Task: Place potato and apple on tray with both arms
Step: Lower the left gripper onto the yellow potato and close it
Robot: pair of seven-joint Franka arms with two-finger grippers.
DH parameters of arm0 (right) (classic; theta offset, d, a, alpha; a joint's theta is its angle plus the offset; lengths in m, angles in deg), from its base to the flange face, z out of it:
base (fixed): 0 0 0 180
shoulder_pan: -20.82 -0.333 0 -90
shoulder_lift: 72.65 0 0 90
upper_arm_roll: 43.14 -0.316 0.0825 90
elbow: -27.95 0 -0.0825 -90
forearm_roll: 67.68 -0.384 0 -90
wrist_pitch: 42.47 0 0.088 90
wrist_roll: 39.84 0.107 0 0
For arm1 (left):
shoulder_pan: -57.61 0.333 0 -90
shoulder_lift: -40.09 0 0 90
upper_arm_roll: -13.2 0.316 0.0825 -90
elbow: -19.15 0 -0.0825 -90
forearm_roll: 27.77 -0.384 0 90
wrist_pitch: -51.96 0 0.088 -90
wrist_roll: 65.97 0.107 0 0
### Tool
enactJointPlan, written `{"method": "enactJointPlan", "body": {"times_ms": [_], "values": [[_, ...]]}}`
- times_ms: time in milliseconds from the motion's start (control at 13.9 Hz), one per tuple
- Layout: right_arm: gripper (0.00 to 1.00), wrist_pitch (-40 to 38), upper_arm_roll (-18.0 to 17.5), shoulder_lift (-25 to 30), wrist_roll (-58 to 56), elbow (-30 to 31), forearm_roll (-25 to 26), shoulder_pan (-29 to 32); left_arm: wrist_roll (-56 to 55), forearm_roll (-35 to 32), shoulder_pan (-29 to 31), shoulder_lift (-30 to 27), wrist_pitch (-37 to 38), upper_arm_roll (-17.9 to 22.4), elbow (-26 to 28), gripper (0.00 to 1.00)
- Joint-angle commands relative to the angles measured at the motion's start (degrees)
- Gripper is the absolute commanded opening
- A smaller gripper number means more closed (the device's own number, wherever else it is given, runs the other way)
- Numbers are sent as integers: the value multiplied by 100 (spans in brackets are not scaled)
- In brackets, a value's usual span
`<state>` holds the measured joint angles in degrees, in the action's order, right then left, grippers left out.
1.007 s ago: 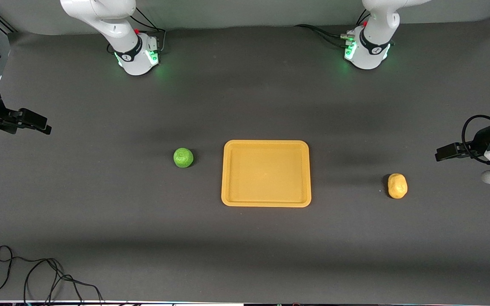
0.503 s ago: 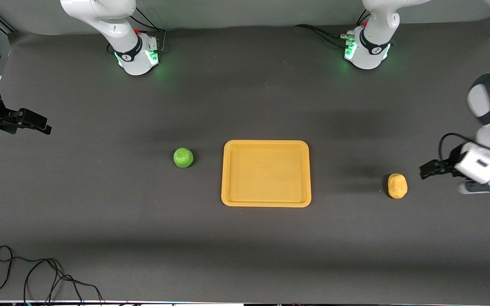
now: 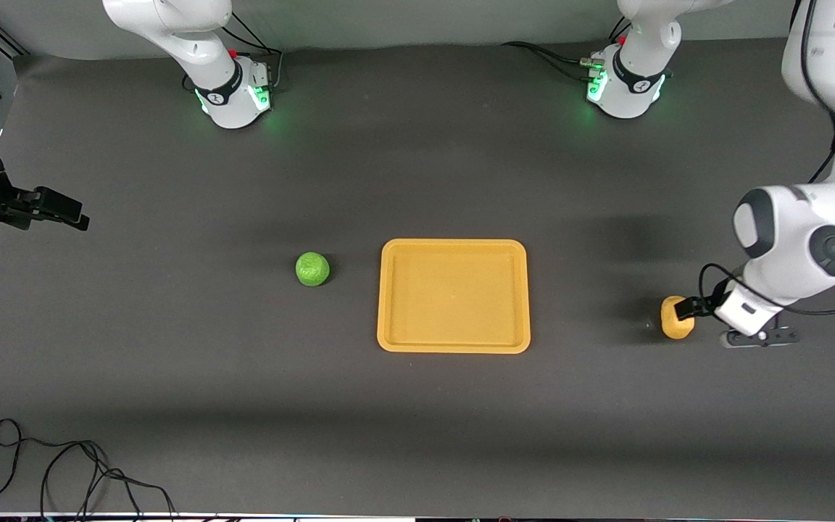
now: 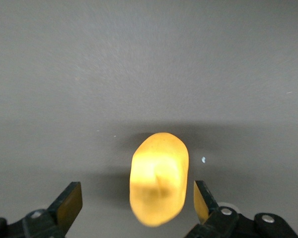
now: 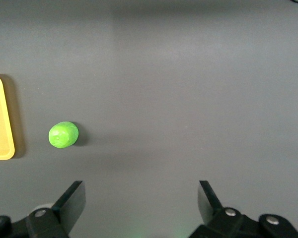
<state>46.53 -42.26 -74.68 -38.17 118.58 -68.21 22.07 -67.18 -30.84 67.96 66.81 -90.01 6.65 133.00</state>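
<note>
The yellow-tan potato [image 3: 676,319] lies on the dark table toward the left arm's end. My left gripper [image 3: 684,309] is open and low over it; in the left wrist view the potato [image 4: 159,178] sits between the spread fingers, nearer one finger [image 4: 201,198] than the other. The green apple [image 3: 312,269] lies beside the orange-yellow tray [image 3: 454,296], toward the right arm's end. My right gripper [image 3: 62,210] is open and empty, waiting at the right arm's end of the table. Its wrist view shows the apple [image 5: 63,135] and a tray corner [image 5: 0,119] well away from its fingers.
A black cable [image 3: 62,471] loops on the table near the front camera at the right arm's end. Both arm bases [image 3: 233,90] stand at the table edge farthest from the front camera.
My left arm has swung in from the table's end and come down, bringing its open gripper over the potato. The right arm, apple, potato and tray have not moved.
</note>
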Motion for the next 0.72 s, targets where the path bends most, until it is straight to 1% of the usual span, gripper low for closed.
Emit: {"method": "enactJointPlan", "body": {"times_ms": [0,72,144,216,288,359,431,503,575,647], "values": [[100,29,26,-34,-53,-54,-35,-28,42,-63,12,131,-120,-39,58,96],[100,38,26,-34,-53,-45,-35,-28,59,-63,11,175,-94,-31,58,86],[100,38,26,-34,-53,-54,-35,-28,68,-63,29,210,-68,-39,58,69],[100,38,26,-34,-53,-54,-35,-28,112,-63,38,263,-68,-39,58,47],[100,29,26,-34,-62,-45,-35,-28,138,-63,38,246,-59,-39,50,29],[100,29,26,-34,-62,-54,-35,-28,112,-63,29,185,-24,-39,50,16],[100,29,26,-34,-62,-45,-35,-28,34,-45,12,97,-6,-57,41,10],[100,29,26,-34,-62,-54,-35,-28,-19,42,-41,26,-6,-74,6,10],[100,29,26,-34,-62,-45,-35,-28,-237,112,-120,-35,-6,-118,-29,3],[100,29,26,-34,-62,-54,-35,-19,-605,131,-190,-71,-6,-232,-90,0]]}}
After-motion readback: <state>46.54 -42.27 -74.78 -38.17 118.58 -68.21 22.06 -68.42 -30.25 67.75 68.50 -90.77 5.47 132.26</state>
